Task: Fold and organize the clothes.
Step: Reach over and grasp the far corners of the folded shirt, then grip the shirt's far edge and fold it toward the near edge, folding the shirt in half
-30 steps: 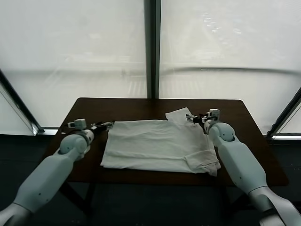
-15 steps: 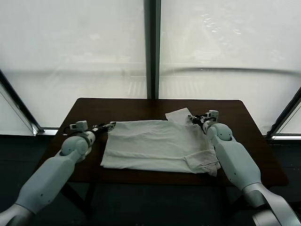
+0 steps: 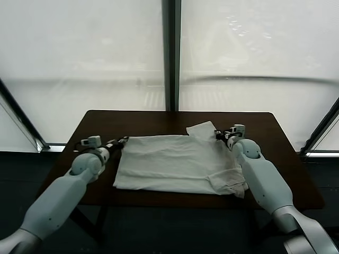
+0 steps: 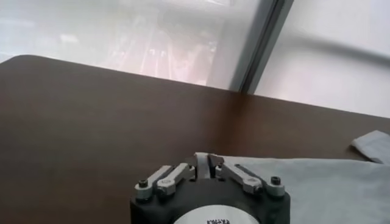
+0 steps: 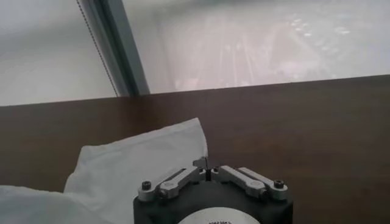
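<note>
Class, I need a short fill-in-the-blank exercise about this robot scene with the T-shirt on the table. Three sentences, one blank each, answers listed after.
1. The white T-shirt lies on a dark brown ____.
2. The left gripper is at the shirt's far ____ corner.
3. The right gripper has its jaws ____ beside the sleeve.

Missing words: table; left; shut

The left arm covers the near left corner of the surface (image 3: 159,119). The T-shirt (image 3: 175,161) hides any print, and its near right edge lies beside the right arm.
</note>
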### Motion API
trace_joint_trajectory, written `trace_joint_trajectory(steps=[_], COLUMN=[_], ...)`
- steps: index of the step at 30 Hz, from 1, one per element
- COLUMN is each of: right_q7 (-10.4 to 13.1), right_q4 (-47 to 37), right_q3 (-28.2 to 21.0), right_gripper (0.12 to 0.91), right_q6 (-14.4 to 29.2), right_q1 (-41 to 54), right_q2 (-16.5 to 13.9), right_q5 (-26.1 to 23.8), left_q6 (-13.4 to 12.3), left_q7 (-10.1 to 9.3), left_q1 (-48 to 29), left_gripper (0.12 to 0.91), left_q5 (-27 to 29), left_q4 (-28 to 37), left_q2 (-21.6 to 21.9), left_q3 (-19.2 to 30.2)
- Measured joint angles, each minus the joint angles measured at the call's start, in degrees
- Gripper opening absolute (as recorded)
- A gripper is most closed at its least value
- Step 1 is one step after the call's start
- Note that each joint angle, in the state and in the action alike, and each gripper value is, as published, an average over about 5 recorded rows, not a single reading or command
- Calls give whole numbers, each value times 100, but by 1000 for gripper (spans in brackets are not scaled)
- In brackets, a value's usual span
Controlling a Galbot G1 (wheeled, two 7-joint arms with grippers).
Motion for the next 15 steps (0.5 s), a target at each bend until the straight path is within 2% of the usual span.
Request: trace_joint_trajectory(steps=[8,15], right_q7=[141,318], right_q4=[843,1724], right_q3=[175,413], right_gripper=[139,139], right_q6=[53,-104], right_q1=[-474,-1110], right_q2=[-342,-702], right_q5=[137,289], left_q6=[-26,-103], left_q7=[-31,-40], left_q1=[296,889], left_gripper=[180,180], left_q5=[-3,16], left_q4=[-426,-1114], left_q2=[182,393], left_q3=[-309,-664])
